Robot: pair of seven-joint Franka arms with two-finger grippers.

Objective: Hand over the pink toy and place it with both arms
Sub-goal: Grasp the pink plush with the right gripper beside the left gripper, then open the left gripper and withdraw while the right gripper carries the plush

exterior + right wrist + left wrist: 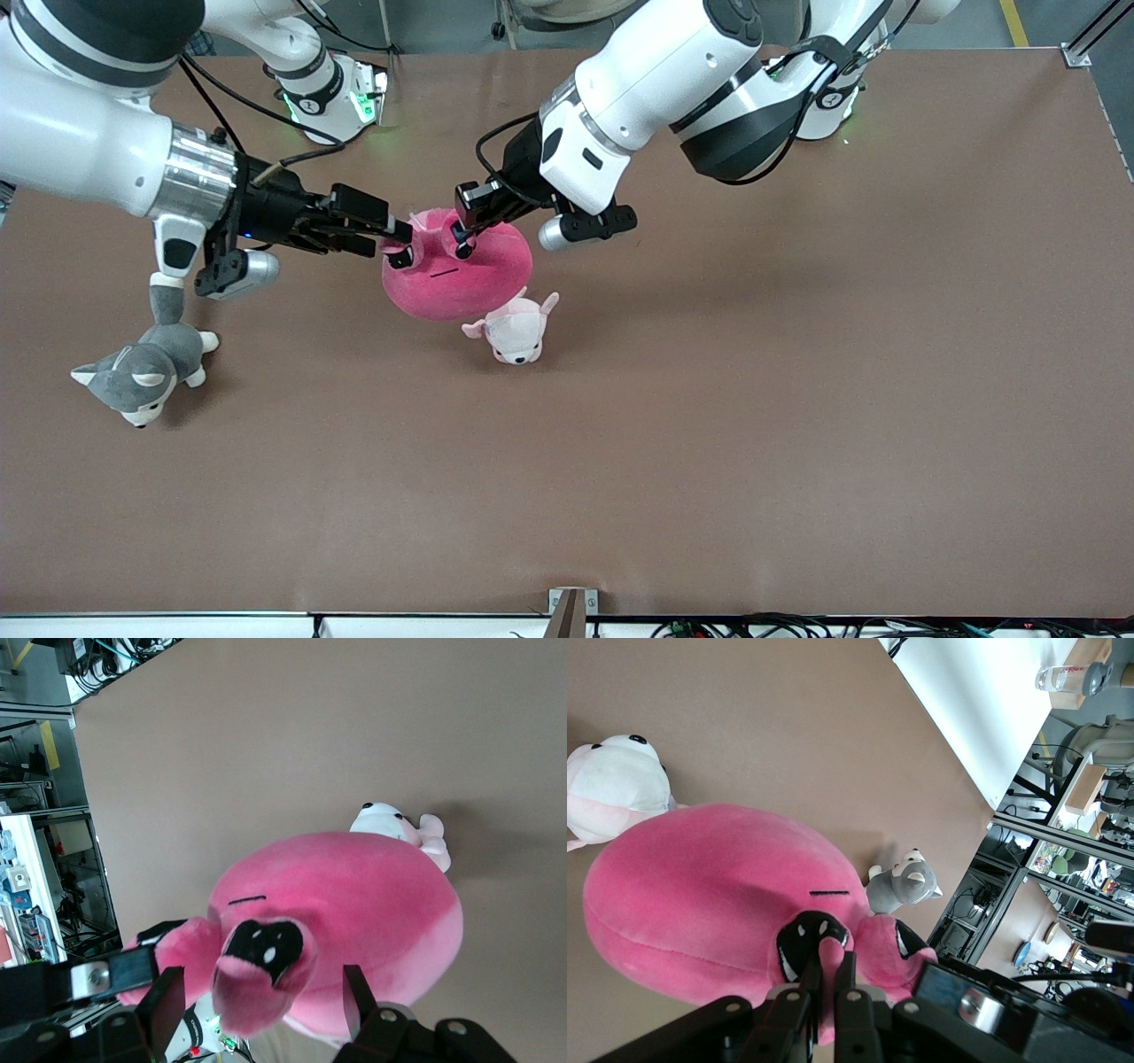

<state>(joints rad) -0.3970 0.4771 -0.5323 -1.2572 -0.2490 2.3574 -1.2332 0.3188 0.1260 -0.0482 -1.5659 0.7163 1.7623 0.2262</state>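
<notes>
The large round hot-pink plush toy with dark angry eyes (461, 279) (700, 895) (354, 912) is in the middle part of the brown table (797, 399), a little toward the right arm's end, and it hangs high above the surface. My left gripper (461, 241) (828, 983) meets it at about twelve o'clock of its body in the front view. These fingers are clenched on a fold of pink plush just beside one dark eye, with the fabric squeezed between them. My right gripper (400, 248) (261, 997) is at about ten o'clock of the toy. Its fingers (168, 1001) are spread wide, one on each side of a soft pink bump with the other dark eye, and I see a gap between them and the plush. At about five o'clock from the toy, partly under its edge, lies a small pale pink-and-white plush animal with pointed ears (516, 332) (611, 784) (390, 824). At about eight o'clock, well apart and toward the right arm's end, lies a grey-and-white plush dog (142, 372) (904, 886).
</notes>
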